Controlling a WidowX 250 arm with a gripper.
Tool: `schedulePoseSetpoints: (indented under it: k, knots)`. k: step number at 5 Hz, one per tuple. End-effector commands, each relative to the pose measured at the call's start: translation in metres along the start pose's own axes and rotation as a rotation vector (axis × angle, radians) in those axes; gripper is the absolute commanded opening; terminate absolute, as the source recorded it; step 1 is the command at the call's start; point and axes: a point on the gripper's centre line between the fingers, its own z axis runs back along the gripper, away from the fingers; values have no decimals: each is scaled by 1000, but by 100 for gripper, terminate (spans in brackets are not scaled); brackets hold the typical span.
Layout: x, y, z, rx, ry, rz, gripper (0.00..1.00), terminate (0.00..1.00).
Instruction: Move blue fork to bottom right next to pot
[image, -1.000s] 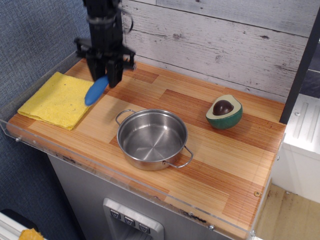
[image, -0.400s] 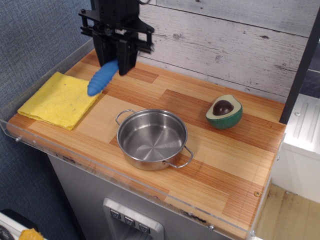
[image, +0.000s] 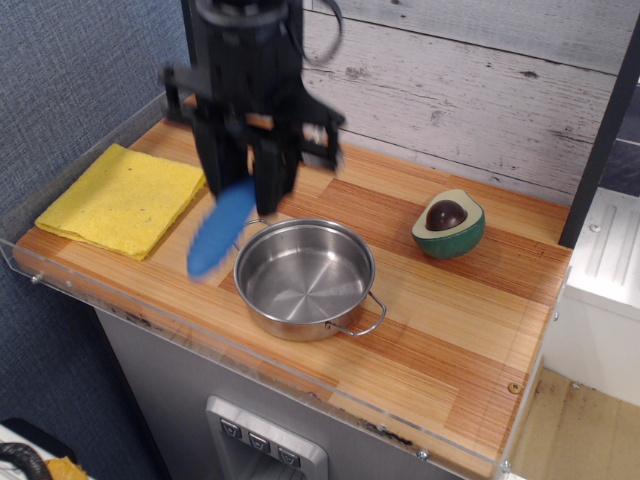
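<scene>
Black gripper up above the desk, over the left-centre stretch, blurred by motion. Closed around the upper end of the blue fork, clamped between two dark fingers. Blue ribbed handle hanging down and to the left from the grip, tilted, lower tip lined up in view with the front-left part of the desk, just left of the pot. Clear of the desk surface by the look of it, though hard to judge how high. Metal head hidden inside the gripper; tines not visible.

Pot sitting near the middle of the desk, a little toward the front edge, upright, shiny inside, nothing in it. One wire loop handle at its back-left, partly behind the fork handle; the other at its front-right.

Yellow cloth lying flat, folded, at the left end of the desk, reaching toward the front-left corner. Apart from the fork and from the pot.

Avocado half toward the back-right, cut face up with a dark pit showing, well apart from the pot.

Clear plastic lip running along the front edge and round the left side. Whitewashed plank wall behind the back edge.
</scene>
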Motion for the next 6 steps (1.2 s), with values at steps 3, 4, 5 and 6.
schedulePoseSetpoints:
  k: [3, 4, 5, 6]
  knots:
    - [4, -106, -72, -22, -111, 55, 0, 0]
    - [18, -117, -84, -23, -128, 71, 0, 0]
    - [28, -126, -84, -42, -135, 56, 0, 0]
    - [38, -134, -78, -92, -138, 47, 0, 0]
